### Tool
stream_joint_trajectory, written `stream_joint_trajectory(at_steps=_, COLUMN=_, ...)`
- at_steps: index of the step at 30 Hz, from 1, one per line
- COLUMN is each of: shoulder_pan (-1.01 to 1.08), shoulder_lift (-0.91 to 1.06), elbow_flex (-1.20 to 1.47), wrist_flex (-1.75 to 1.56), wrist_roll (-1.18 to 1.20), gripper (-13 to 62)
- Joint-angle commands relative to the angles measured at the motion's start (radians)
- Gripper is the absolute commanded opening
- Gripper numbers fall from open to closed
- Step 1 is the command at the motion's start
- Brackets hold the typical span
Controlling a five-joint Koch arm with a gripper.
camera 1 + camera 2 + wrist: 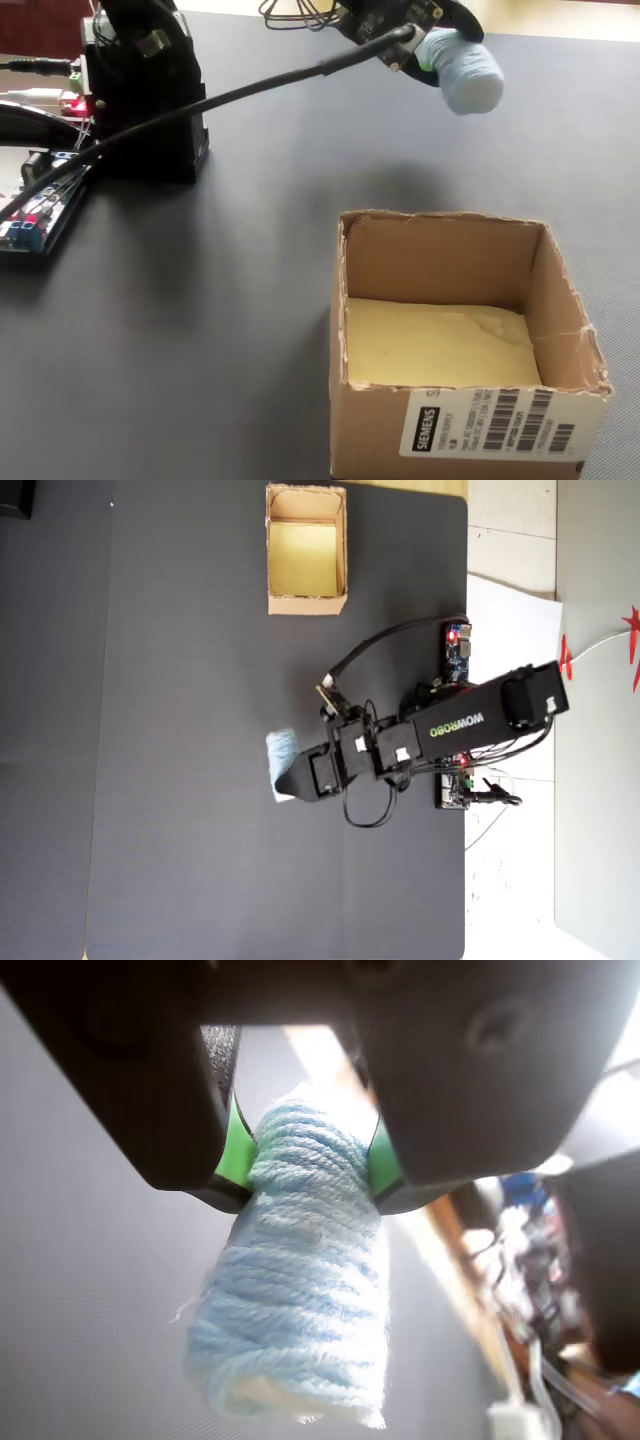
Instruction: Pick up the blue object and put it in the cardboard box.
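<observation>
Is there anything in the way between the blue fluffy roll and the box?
No. The gripper holds the blue roll up in the air, and only bare dark mat lies between it and the empty cardboard box.

A: Up top, the tool has the blue roll pinched, lifted clear of the dark tabletop.

B: And the box sits open below, nearer us, barcode label on its front.
</observation>
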Motion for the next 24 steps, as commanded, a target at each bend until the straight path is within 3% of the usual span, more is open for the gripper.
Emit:
stream_joint_trajectory(at_steps=1, shoulder_pan=0.017, shoulder_lift=0.044, elbow_flex=-0.026, wrist_flex=-0.078, wrist_roll=-0.006, gripper=-4.9)
stream_joint_trajectory(at_steps=7, shoulder_pan=0.199, shoulder_lift=0.183, elbow_flex=-0.002, wrist_flex=-0.078, wrist_roll=-0.041, gripper=-4.9)
stream_joint_trajectory(at_steps=14, shoulder_pan=0.472, shoulder_lift=0.229, elbow_flex=-0.095, wrist_flex=-0.084, wrist_roll=-0.244, gripper=-4.9)
stream_joint_trajectory(at_steps=24, shoulder_pan=0.804, shoulder_lift=0.043, elbow_flex=-0.334, wrist_flex=-0.107, wrist_roll=-0.495, gripper=-4.9)
